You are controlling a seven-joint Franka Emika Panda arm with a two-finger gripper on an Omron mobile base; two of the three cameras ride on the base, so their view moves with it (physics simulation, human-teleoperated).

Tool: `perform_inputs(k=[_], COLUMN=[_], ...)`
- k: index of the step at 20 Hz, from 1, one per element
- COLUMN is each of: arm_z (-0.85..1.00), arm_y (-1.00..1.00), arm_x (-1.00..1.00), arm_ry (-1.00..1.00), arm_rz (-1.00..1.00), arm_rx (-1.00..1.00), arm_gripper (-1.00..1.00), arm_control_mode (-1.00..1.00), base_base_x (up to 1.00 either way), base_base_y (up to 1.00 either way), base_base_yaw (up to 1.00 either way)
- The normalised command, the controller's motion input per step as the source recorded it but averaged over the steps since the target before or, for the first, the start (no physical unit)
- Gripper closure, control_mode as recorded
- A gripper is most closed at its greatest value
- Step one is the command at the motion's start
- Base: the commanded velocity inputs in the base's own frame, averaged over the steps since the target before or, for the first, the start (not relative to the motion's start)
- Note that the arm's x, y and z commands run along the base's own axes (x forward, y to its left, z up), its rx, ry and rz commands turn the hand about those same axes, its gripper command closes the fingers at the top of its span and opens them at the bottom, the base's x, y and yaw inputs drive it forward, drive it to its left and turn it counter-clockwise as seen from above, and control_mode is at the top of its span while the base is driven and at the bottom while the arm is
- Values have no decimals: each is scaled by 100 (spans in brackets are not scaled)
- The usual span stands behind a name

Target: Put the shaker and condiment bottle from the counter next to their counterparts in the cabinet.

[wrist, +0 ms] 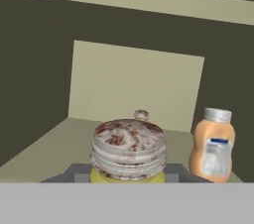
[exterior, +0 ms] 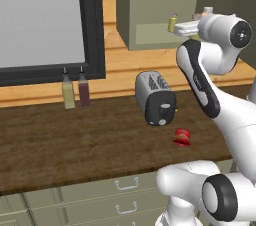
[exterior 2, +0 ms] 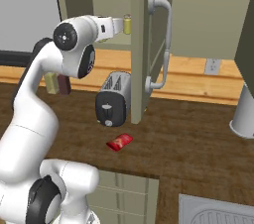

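Observation:
My gripper (wrist: 128,174) is shut on the shaker (wrist: 129,151), a yellow cylinder with a pale, speckled top, and holds it upright inside the cabinet (exterior: 150,0) just above the pale green shelf (wrist: 54,146). The base views show the shaker (exterior: 172,22) (exterior 2: 127,24) at the end of my outstretched hand. A peach-orange bottle (wrist: 213,143) with a whitish cap stands on the shelf to the shaker's right. A small pale top (wrist: 141,115) peeks out behind the shaker; the rest of that thing is hidden. The red condiment bottle (exterior: 182,137) (exterior 2: 119,141) lies on its side on the counter (exterior: 75,145), in front of the toaster.
A silver toaster (exterior: 156,97) (exterior 2: 113,98) stands on the counter below the cabinet. Two tall nozzle bottles (exterior: 68,92) (exterior: 84,91) stand at the back by the window. The open cabinet door (exterior 2: 141,44) with its handle hangs right of my hand. A sink (exterior 2: 218,213) is at the lower right.

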Motion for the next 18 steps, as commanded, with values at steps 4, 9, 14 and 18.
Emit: perform_inputs(k=[4, 9, 14, 18], arm_z=[-1, 0, 0, -23], arm_y=[1, 6, 2, 0], arm_x=[7, 11, 7, 6], arm_ry=[0, -1, 0, 0], arm_rz=[-6, -3, -2, 0], arm_rx=[8, 13, 12, 7], arm_gripper=[100, 100, 100, 100], arm_control_mode=[-100, -100, -100, -100], base_base_x=[0, 0, 0, 0], base_base_y=[0, 0, 0, 0], base_base_yaw=[0, 0, 0, 0])
